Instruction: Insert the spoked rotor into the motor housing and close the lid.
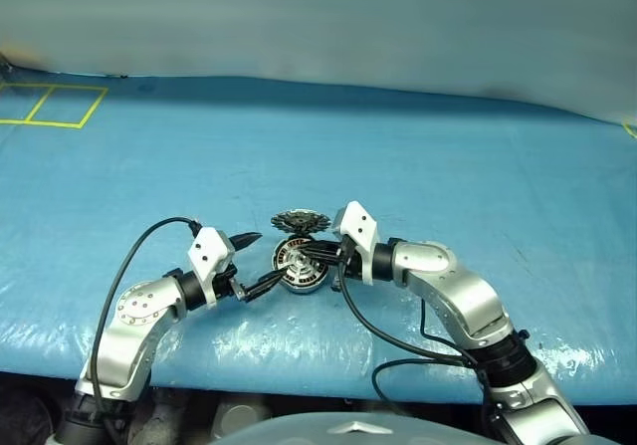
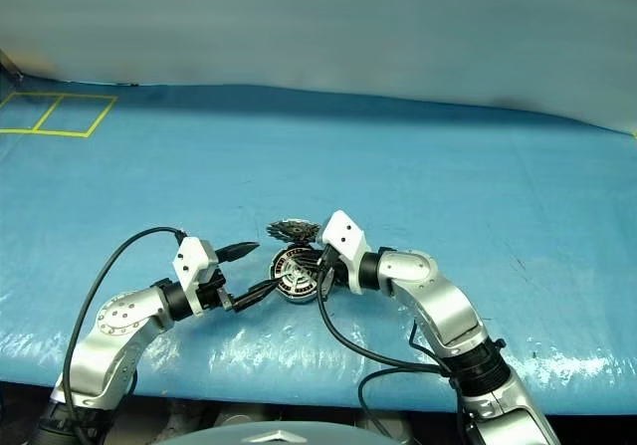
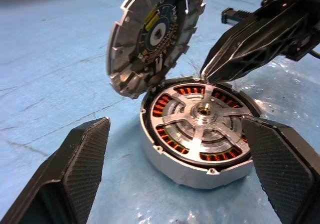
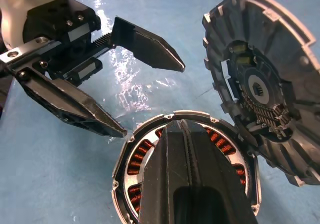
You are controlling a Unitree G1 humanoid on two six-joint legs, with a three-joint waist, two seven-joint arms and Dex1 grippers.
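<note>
- Near the front edge of the blue tabletop (image 1: 418,146), the housing (image 3: 197,159) sits flat with the rotor (image 3: 202,115) already seated inside it, copper windings showing between the spokes.
- Lid (image 3: 152,33) stands hinged open, tilted up behind the housing, its inner face turned toward the left arm.
- Left gripper (image 1: 251,263) hovers just beside the housing, jaws spread wide, holding nothing.
- Right gripper (image 3: 212,71) has its jaws pressed together with nothing between them; the tip rests at the far rim of the housing, close to the hinge and over the rotor.
- Remaining step, as I judge it: swing the lid down.
- Risks: the right tip sits in the lid's path, so closing now could trap it or stop the lid short. A push on the lid's edge could slide the unheld housing across the slick sheet. If the rotor sits even slightly proud, the lid may not seat.
- No brand, label or readable writing is visible on any part.
</note>
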